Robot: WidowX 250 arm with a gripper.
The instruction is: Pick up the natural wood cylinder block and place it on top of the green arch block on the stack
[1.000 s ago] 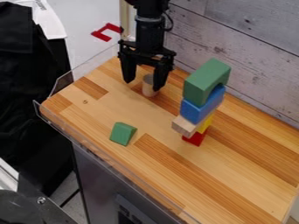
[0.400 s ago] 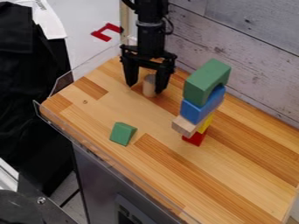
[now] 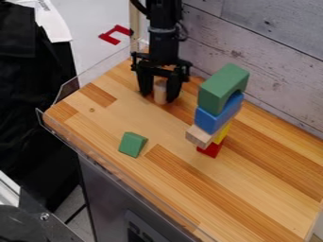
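Camera view: the black gripper point(image 3: 159, 98) hangs over the far part of the wooden counter point(image 3: 233, 203), its fingers parted a little wider than the pale wooden cylinder point(image 3: 160, 92) standing upright between them. A gap shows on the cylinder's left side; whether the finger on its right touches it, I cannot tell. To the right and nearer the camera rises a stack: a red block point(image 3: 210, 150) at the bottom, a yellow block point(image 3: 221, 134) and a plain wood block point(image 3: 199, 136) above, then a blue block point(image 3: 211, 120), topped by a green arch point(image 3: 217, 90). A small green block point(image 3: 131, 144) lies apart, left of the stack.
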